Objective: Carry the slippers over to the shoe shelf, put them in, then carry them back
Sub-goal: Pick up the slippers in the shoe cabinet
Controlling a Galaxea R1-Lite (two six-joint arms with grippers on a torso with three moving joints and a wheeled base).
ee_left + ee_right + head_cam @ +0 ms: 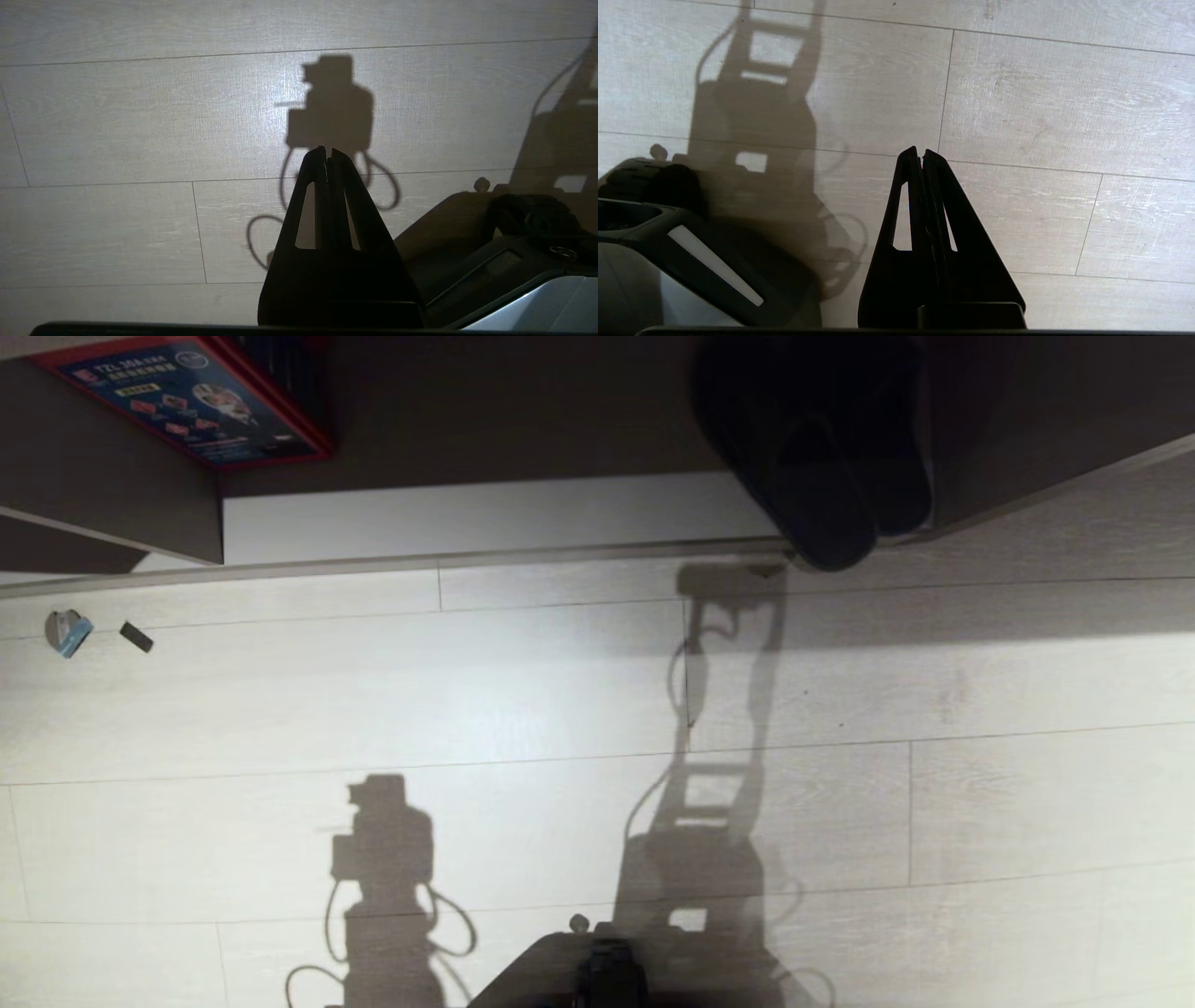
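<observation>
From the head, your slippers (pixel 831 457) sit at the shelf's (pixel 467 518) front lip, ahead and to the right, toes overhanging the pale base board toward you, long axis running away from you; no arm shows here, only shadows on the floor (pixel 523 709). I judge the right arm the nearer. At the left wrist, the left claw (pixel 328 151) is pressed together, empty, above bare floor. At the right wrist, the right claw (pixel 920 151) is likewise closed on nothing.
</observation>
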